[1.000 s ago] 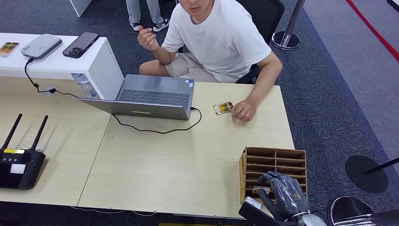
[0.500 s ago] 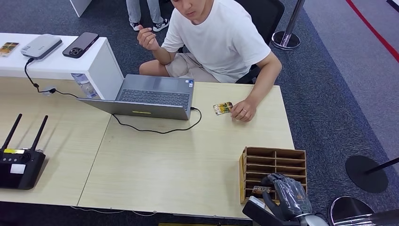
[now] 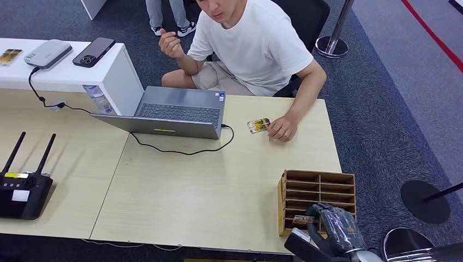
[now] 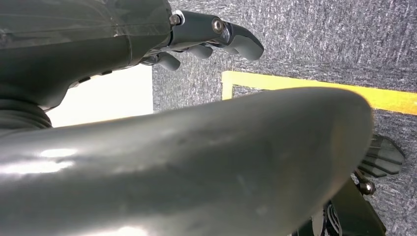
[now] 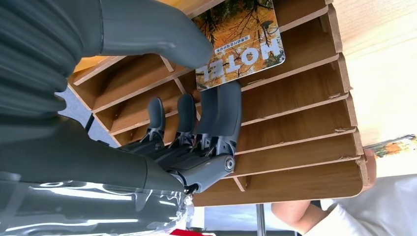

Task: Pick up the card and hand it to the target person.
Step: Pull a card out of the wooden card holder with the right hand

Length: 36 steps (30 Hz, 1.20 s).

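Right hand [image 3: 334, 226] at the rack, pinching one card.

I see thumb and fingers [image 5: 220, 115] clamped on the hotel card [image 5: 239, 40] at the wooden rack's [image 3: 318, 192] near slot; left hand [image 4: 206, 37] curls loosely, holding nothing. Farther off, a second card [image 3: 257, 125] lies by the person's hand [image 3: 283, 130], beside one laptop [image 3: 174, 112].

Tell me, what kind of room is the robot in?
Probably an office or demo room: a person sits at a wooden desk with a laptop, a router stands nearby, and grey carpet covers the floor.
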Available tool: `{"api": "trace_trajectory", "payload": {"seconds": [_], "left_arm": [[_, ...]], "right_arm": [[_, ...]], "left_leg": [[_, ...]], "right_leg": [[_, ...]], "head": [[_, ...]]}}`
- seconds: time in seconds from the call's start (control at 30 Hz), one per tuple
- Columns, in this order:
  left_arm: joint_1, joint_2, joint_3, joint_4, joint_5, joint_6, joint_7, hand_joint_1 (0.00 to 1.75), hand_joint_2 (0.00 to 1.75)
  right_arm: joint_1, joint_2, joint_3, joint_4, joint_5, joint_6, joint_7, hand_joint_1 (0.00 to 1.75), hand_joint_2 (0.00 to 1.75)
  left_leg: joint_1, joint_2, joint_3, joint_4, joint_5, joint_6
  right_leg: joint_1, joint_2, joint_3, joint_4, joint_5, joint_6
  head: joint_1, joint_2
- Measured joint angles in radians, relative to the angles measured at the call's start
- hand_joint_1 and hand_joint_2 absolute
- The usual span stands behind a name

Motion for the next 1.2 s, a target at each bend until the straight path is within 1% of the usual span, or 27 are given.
{"api": "trace_trajectory", "payload": {"seconds": [0.4, 0.5, 0.87, 1.2], "left_arm": [[0.0, 0.0, -0.005, 0.0, -0.001, 0.0, 0.0, 0.0, 0.0], [0.0, 0.0, -0.005, 0.0, -0.001, 0.0, 0.0, 0.0, 0.0], [0.0, 0.0, -0.009, 0.0, -0.001, 0.0, 0.002, 0.0, 0.0], [0.0, 0.0, -0.012, 0.0, 0.001, 0.0, 0.003, 0.0, 0.0]], "right_arm": [[0.01, -0.006, 0.002, 0.0, -0.003, -0.004, 0.003, 1.05, 1.75], [0.012, -0.007, 0.003, 0.0, -0.003, -0.006, 0.003, 1.02, 1.75], [0.014, -0.032, 0.013, 0.0, -0.013, -0.009, 0.004, 1.01, 1.75], [0.014, -0.033, 0.014, 0.0, -0.016, -0.01, 0.003, 1.02, 1.75]], "left_leg": [[0.0, 0.0, 0.0, 0.0, 0.0, 0.0], [0.0, 0.0, 0.0, 0.0, 0.0, 0.0], [0.0, 0.0, 0.0, 0.0, 0.0, 0.0], [0.0, 0.0, 0.0, 0.0, 0.0, 0.0]], "right_leg": [[0.0, 0.0, 0.0, 0.0, 0.0, 0.0], [0.0, 0.0, 0.0, 0.0, 0.0, 0.0], [0.0, 0.0, 0.0, 0.0, 0.0, 0.0], [0.0, 0.0, 0.0, 0.0, 0.0, 0.0]], "head": [[0.0, 0.0], [0.0, 0.0], [0.0, 0.0], [0.0, 0.0]]}}
